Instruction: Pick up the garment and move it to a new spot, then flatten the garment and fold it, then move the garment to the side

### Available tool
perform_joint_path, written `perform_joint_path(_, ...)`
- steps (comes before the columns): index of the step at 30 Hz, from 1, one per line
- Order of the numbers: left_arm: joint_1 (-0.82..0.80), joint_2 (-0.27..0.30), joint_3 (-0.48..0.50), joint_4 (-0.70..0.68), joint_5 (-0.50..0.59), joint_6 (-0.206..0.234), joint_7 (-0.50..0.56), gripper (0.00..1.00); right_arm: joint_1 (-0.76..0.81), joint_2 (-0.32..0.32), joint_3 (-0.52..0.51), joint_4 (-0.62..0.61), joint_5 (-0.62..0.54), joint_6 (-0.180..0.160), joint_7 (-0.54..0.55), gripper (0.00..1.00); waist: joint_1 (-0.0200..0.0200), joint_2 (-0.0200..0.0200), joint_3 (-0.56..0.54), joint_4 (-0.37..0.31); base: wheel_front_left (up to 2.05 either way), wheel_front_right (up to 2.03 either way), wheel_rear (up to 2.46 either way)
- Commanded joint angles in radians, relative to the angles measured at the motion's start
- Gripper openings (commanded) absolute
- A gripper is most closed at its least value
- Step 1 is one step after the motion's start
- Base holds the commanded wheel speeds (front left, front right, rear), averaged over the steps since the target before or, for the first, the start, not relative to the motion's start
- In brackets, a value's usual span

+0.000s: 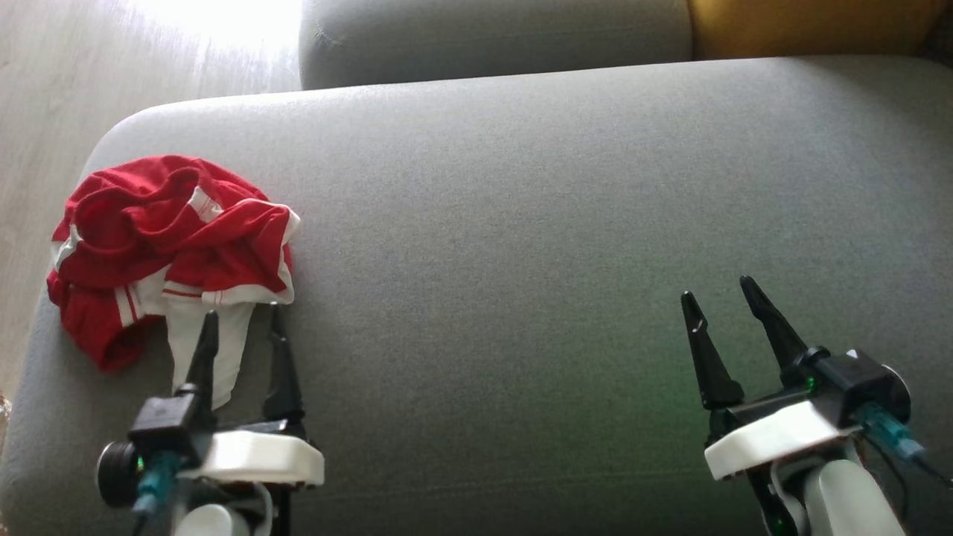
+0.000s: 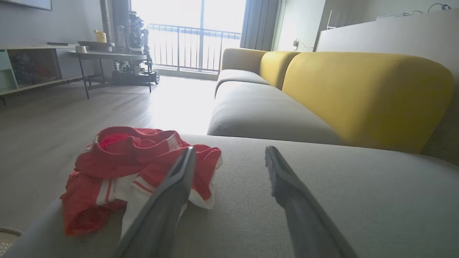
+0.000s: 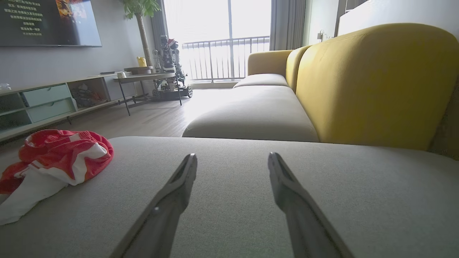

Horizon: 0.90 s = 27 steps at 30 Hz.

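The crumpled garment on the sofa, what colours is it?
The garment is red with white trim and stripes, clearest in the head view.

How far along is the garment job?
Nothing looks done: the red-and-white garment lies crumpled at the left end of the grey cushion. In hand: left gripper at its near edge, jaws open, nothing gripped; right gripper open over bare cushion. Left: pick up, move, flatten, fold, set aside.
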Motion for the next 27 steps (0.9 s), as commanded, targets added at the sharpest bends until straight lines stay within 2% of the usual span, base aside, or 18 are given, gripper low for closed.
perform_joint_path(1,-0.039,0.015,0.020,-0.047,0.033,0.005,-0.014,1.00,-0.054,-0.013,0.030,-0.042,-0.027,0.000,-0.014,1.00,0.0000,0.0000,0.000,-0.001,0.00,0.00,0.00)
perform_joint_path(4,-0.037,0.015,0.017,-0.052,0.071,0.006,-0.022,1.00,-0.055,-0.013,0.038,-0.046,-0.059,0.000,-0.022,1.00,0.0000,0.0000,0.000,-0.003,0.00,0.00,0.00)
perform_joint_path(27,-0.033,0.015,0.022,-0.019,0.041,-0.013,-0.022,1.00,-0.051,-0.013,0.045,-0.057,-0.041,0.000,-0.022,1.00,0.0000,0.0000,0.001,0.004,0.00,0.00,0.00)
